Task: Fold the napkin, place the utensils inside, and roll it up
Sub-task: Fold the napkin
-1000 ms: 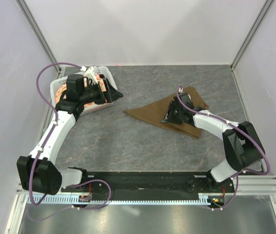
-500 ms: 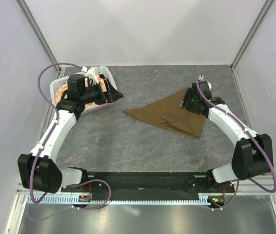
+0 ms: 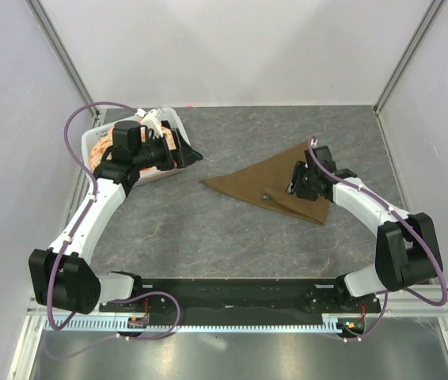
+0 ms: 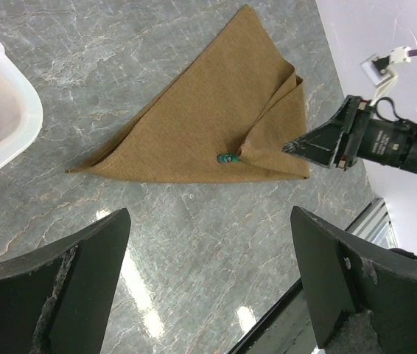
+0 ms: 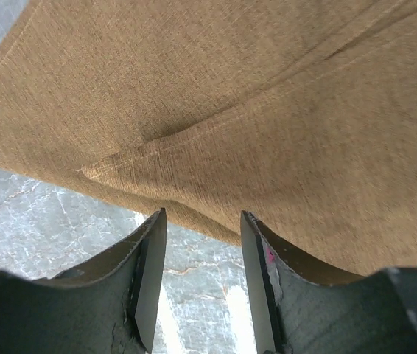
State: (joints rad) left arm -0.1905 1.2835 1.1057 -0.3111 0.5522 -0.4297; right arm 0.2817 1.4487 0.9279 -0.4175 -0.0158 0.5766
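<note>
Right gripper (image 5: 201, 225) back low over napkin (image 3: 260, 182) on table's right half, fingers apart, empty. Flap now hides utensil (image 4: 228, 158), teal tip peeking out. Rolling likely next. Left gripper (image 3: 191, 155) gaping beside basket (image 3: 97, 142).

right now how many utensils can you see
1. A teal utensil tip pokes out from under the folded flap of the napkin, near its long edge. More could be hidden in the cloth.

Grey marbled tabletop (image 3: 208, 229) between pale walls (image 3: 232, 47) and metal corner posts (image 3: 56, 47).
</note>
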